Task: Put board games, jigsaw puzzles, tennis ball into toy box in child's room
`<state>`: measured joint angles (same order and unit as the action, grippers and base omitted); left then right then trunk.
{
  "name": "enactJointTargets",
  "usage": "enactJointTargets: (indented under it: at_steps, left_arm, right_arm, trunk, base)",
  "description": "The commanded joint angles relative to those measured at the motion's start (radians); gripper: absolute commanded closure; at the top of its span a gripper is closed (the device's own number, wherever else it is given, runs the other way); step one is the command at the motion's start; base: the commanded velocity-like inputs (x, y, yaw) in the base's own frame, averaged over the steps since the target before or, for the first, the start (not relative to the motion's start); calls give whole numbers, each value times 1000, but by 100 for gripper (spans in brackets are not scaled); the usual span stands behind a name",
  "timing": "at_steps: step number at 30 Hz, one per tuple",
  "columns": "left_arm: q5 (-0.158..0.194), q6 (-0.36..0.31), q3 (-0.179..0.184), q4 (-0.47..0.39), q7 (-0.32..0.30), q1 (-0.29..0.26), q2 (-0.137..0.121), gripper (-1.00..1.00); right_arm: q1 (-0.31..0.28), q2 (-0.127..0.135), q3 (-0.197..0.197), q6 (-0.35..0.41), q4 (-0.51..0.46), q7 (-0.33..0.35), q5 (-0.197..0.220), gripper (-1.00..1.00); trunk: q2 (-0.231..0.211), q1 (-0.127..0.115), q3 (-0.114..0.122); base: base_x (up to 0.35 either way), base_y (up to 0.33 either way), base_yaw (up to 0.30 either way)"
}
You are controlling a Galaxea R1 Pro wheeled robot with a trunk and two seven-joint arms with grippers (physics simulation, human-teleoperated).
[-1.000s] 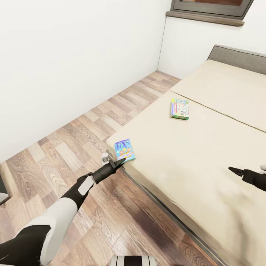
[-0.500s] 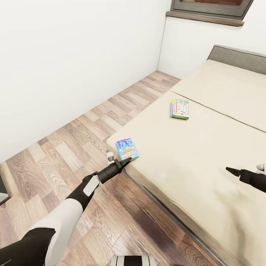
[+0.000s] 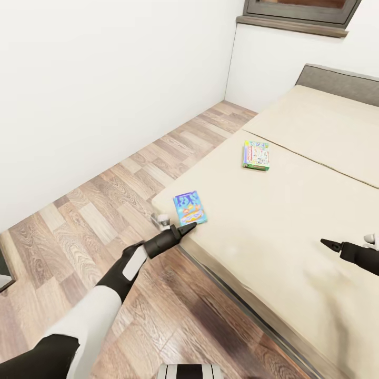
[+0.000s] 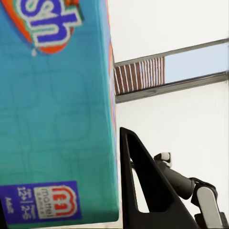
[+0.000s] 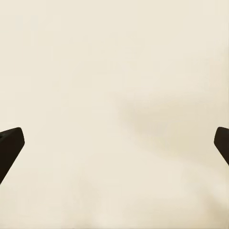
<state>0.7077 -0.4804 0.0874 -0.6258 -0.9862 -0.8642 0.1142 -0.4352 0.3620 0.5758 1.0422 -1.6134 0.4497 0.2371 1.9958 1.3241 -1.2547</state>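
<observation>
Near the bed (image 3: 295,231) corner: blue board game (image 3: 190,208) marked "mattel games" (wrist view), gripped by left gripper (image 3: 185,229) fingers, shifted farther onto mattress than before. Second board game (image 3: 256,155) farther in. Right gripper (image 3: 329,244) fingers spread wide.

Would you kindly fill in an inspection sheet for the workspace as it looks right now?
Surface: beige bed, bare apart from two game boxes.
Job's things: blue board game at the bed's near corner; green board game lying flat farther along.
Clutter: nothing seen.
Grippers: left gripper at the blue game's near edge, grip unclear; right gripper open above the mattress.
Cables: nothing seen.
Surroundings: wood-plank floor, white walls, dark-framed window, grey headboard.
</observation>
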Motion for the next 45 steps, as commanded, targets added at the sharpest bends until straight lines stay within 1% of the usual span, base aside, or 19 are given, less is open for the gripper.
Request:
enactJointTargets:
  at_steps: [1,4,9,10,13,18,19,21,22,23,27,30,31,34,36,38,39,42,45]
  left_arm:
    - [8,-18,12,-24,3,7,0,100]
    - [10,-36,27,-72,13,21,1,100]
    - [15,-61,47,-167,55,49,3,100]
    - [15,-61,47,-167,55,49,3,100]
    - [17,-69,53,-202,76,61,4,100]
    - [16,-77,57,-217,84,68,7,100]
    - [16,-79,60,-222,86,72,9,100]
    - [12,-83,79,-234,94,91,14,100]
    - [12,-83,79,-234,94,91,14,100]
    - [14,-85,112,-245,123,118,19,100]
    - [26,-93,181,-291,200,163,26,100]
    - [49,-113,234,-348,239,220,25,100]
    - [49,-113,234,-348,239,220,25,100]
    - [60,-130,266,-427,265,296,16,100]
    - [62,-135,277,-484,275,356,1,100]
    - [62,-136,285,-546,288,417,-20,100]
    - [62,-136,285,-546,288,417,-20,100]
    - [62,-136,293,-647,342,497,-47,100]
    - [66,-137,297,-723,419,545,-60,100]
  right_arm:
    - [-1,0,1,5,0,6,-2,-100]
    - [-1,0,1,5,0,6,-2,-100]
    - [0,0,1,5,0,7,-2,-100]
    - [0,0,1,5,0,7,-2,-100]
    - [0,0,1,5,0,7,-2,-100]
    - [0,0,0,5,0,7,-2,-100]
    - [0,0,0,5,0,7,-2,-100]
    - [0,0,0,5,0,7,-2,-100]
    - [0,0,0,5,0,7,-2,-100]
    - [0,0,0,5,0,7,-2,-100]
    - [0,0,-1,5,0,8,-2,-100]
    - [0,0,-1,5,0,9,-2,-100]
    - [0,0,-1,5,0,9,-2,-100]
    - [0,1,-1,5,0,9,-2,-100]
    - [0,1,-1,5,0,12,-1,-100]
    - [0,1,-2,5,0,26,-1,-100]
    - [0,1,-2,5,0,26,-1,-100]
    - [1,1,-3,5,0,83,-1,-100]
    - [1,1,-3,5,0,154,-1,-100]
  trunk:
    - [0,0,-1]
    - [0,0,-1]
    - [0,0,-1]
    - [0,0,-1]
    - [0,0,-1]
    - [0,0,-1]
    - [0,0,-1]
    - [0,0,-1]
    - [0,0,-1]
    - [0,0,-1]
    - [0,0,-1]
    - [0,0,-1]
    - [0,0,-1]
    - [0,0,-1]
    - [0,0,-1]
    - [0,0,-1]
    - [0,0,-1]
    - [0,0,-1]
    - [0,0,-1]
  base:
    - [0,0,0]
    - [0,0,0]
    - [0,0,0]
    - [0,0,0]
    - [0,0,0]
    - [0,0,0]
    - [0,0,0]
    - [0,0,0]
    - [0,0,0]
    - [0,0,0]
    - [0,0,0]
    - [0,0,0]
    - [0,0,0]
    - [0,0,0]
    - [0,0,0]
    - [0,0,0]
    - [0,0,0]
    - [0,0,0]
    - [0,0,0]
